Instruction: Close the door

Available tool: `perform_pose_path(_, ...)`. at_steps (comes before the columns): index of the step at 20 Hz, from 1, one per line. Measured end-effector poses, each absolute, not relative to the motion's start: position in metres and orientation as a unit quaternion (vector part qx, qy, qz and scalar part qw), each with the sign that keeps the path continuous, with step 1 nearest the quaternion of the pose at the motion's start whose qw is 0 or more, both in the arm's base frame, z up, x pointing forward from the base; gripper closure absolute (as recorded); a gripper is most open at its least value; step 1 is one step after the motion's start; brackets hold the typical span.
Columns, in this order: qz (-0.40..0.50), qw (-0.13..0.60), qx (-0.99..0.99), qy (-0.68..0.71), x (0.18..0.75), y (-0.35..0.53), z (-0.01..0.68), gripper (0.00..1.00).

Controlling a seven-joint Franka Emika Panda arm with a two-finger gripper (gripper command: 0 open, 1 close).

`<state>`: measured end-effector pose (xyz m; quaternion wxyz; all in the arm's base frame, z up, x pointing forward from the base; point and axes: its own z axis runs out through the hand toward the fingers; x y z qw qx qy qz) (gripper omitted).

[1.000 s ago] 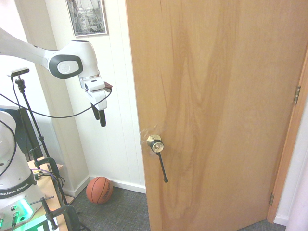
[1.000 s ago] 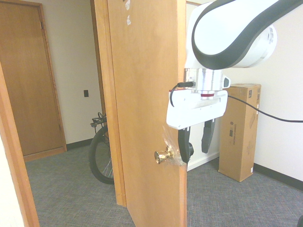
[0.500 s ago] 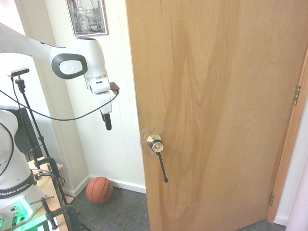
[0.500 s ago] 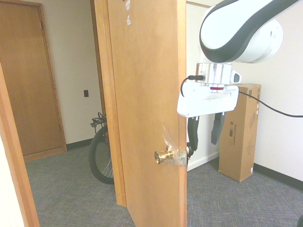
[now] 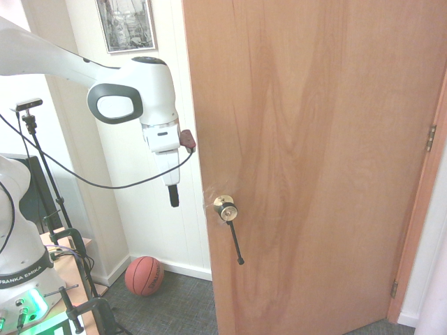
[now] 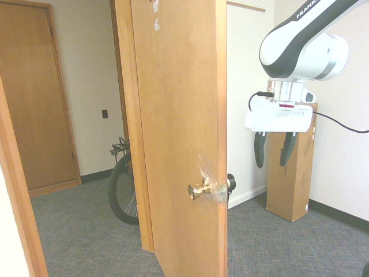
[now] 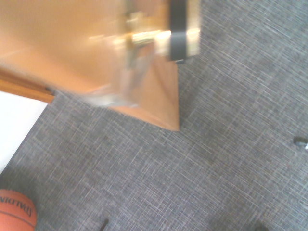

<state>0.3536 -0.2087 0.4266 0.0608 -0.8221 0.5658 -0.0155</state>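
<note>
The door (image 5: pixel 314 153), streaky-grained wood with a round brass knob (image 5: pixel 225 209), stood ajar; the empty gripper (image 6: pixel 273 166) gaped wide.

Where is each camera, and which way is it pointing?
First exterior view: faces the broad side of the door, with its rod-fitted knob; arm and base at left.
Second exterior view: opposite side, looking along the door's edge; arm and open gripper at right.
Wrist view: on the robot's wrist, looking down at carpet, door and blurred knob; no robot parts clearly visible.
First exterior and wrist views share the basketball.
</note>
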Motion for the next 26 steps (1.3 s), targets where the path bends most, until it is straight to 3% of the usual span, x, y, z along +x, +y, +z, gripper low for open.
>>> perform_pose_path(8, -0.033, 0.072, -0.792, 0.606, 0.368, -0.264, 0.442, 0.0)
perform_pose_path(16, -0.109, 0.165, -0.764, 0.615, 0.439, -0.258, 0.45, 0.0)
perform_pose_path(21, -0.104, 0.197, -0.78, 0.584, 0.471, -0.228, 0.439, 0.0)
perform_pose_path(26, -0.113, 0.204, -0.817, 0.527, 0.523, -0.132, 0.454, 0.0)
